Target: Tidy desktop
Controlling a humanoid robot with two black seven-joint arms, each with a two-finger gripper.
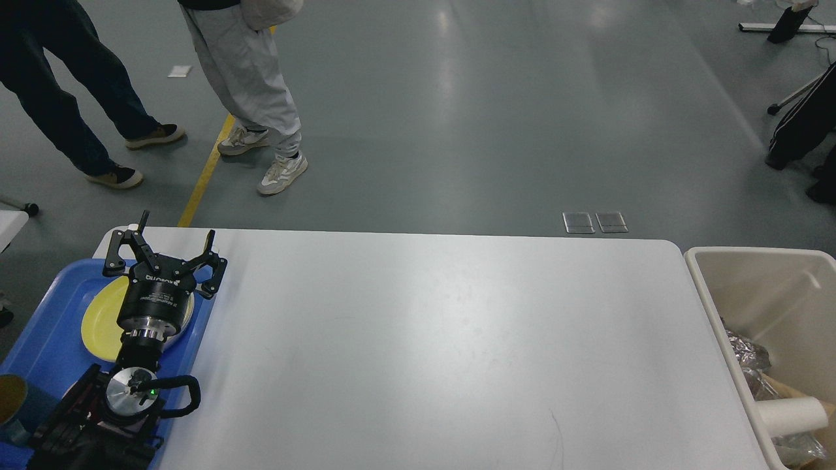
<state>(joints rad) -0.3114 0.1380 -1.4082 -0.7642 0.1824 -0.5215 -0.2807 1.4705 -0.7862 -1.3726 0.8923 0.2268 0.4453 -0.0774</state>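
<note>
The white desktop (444, 339) fills the middle of the head view, and I see no loose items on its surface. My left gripper (166, 245) is open and empty; it hovers over the far part of the blue tray (46, 339), above a yellow plate (101, 320). My right gripper and arm are out of view.
A beige bin (757, 287) stands off the table's right end, holding foil, brown paper and a white paper roll (790, 416). A teal cup (16, 408) stands at the tray's near left. Two people's legs (255, 85) stand on the floor beyond the table's far left.
</note>
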